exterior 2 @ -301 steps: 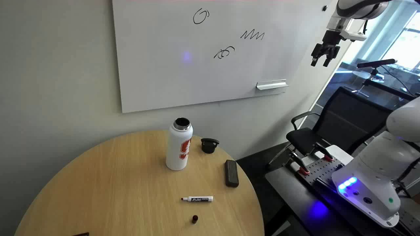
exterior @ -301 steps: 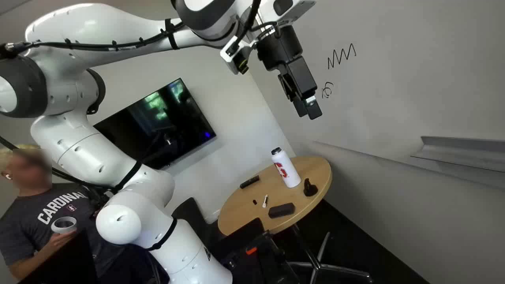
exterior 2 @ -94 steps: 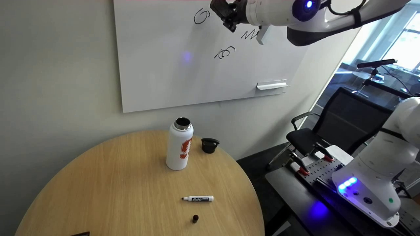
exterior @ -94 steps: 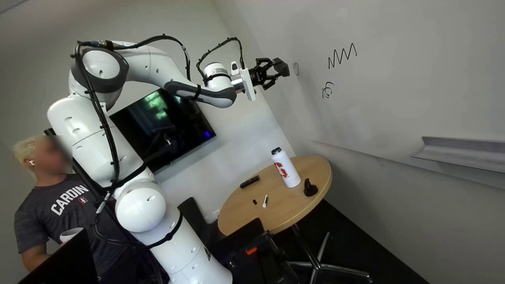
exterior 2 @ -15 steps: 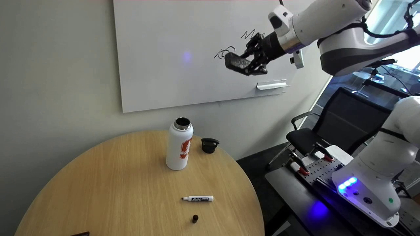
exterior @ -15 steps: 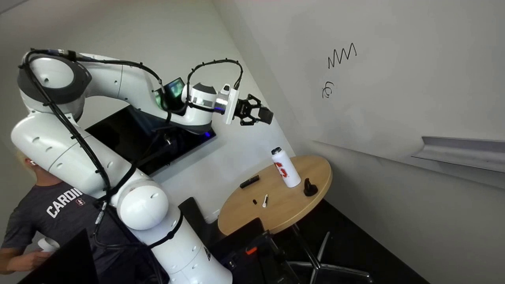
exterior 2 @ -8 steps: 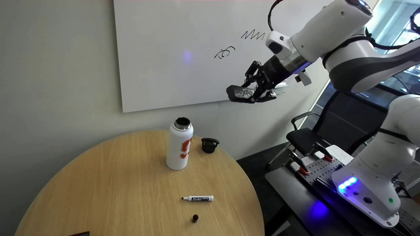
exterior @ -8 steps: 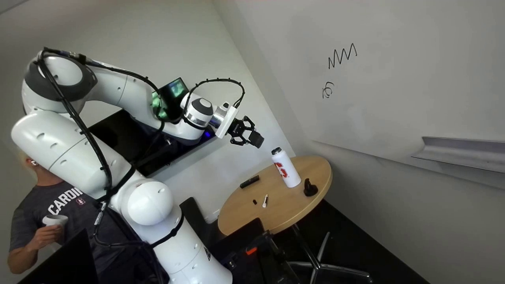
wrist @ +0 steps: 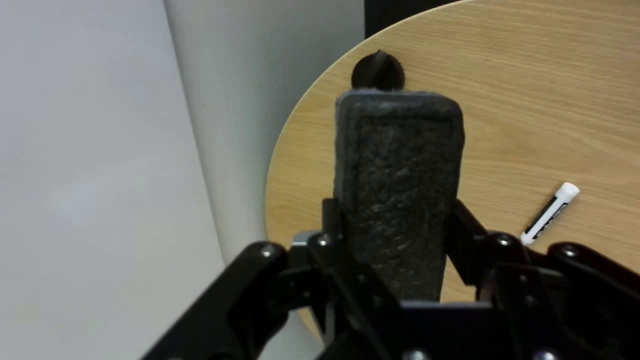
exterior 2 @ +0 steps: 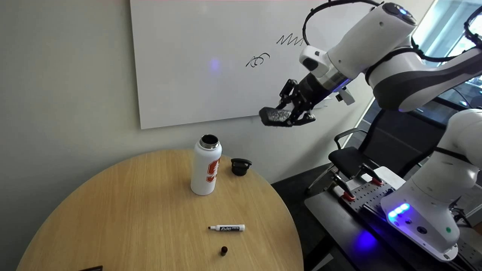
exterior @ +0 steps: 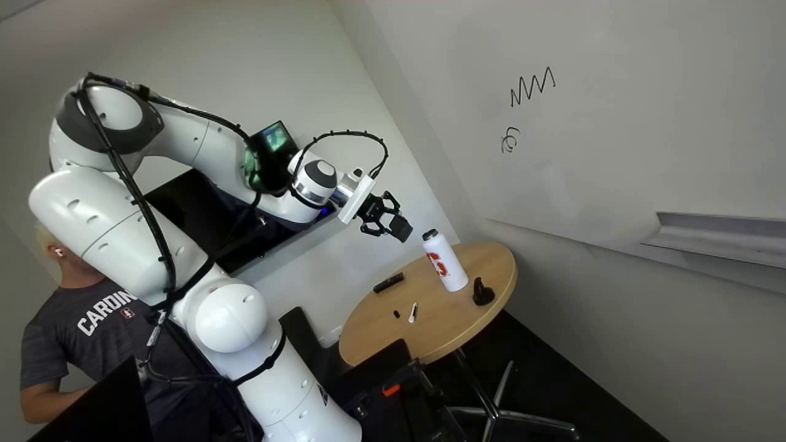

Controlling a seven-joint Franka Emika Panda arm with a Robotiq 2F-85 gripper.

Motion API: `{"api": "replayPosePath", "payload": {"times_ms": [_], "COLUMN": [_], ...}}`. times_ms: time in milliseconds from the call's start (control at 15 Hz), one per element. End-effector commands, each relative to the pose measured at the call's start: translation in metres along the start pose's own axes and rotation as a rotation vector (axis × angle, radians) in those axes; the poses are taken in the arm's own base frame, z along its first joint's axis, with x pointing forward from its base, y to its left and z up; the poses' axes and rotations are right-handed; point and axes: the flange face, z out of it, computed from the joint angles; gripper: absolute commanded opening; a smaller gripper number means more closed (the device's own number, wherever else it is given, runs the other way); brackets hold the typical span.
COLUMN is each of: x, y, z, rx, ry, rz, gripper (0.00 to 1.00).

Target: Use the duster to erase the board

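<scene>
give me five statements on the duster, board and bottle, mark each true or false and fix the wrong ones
1. The fingers grip the duster. True.
2. A zigzag and a loopy scribble are on the board. True.
3. The duster is pressed against the board. False: it is in the air, apart from the board.
4. The white bottle stands upright on the round table. True.
5. The bottle is closed. False: it is open, and a black lid sits beside it.
</scene>
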Motion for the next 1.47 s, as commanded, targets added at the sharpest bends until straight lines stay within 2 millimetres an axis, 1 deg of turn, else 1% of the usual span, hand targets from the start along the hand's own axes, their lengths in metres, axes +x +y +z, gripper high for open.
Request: {"api": "replayPosePath", "payload": {"times_ms": [0,200,467,800,1000,1200,1400], "x": [0.006,0.010,0.015,0.024,0.030,0.034,0.031], "y": [-0.026,-0.050,-0.079,-0.106,-0.109,-0.104,-0.098], "z": [0.042,0.075,0.114,0.162,0.187,0.213,0.238], "rx": [0.114,0.180,0.262,0.356,0.368,0.350,0.330], "ry": [-0.011,-0.045,-0.031,-0.020,-0.013,-0.005,-0.031], "rz": [-0.004,-0.013,-0.002,0.062,0.125,0.185,0.235], "gripper": [0.27,0.27,0.27,0.27,0.27,0.27,0.27]}}
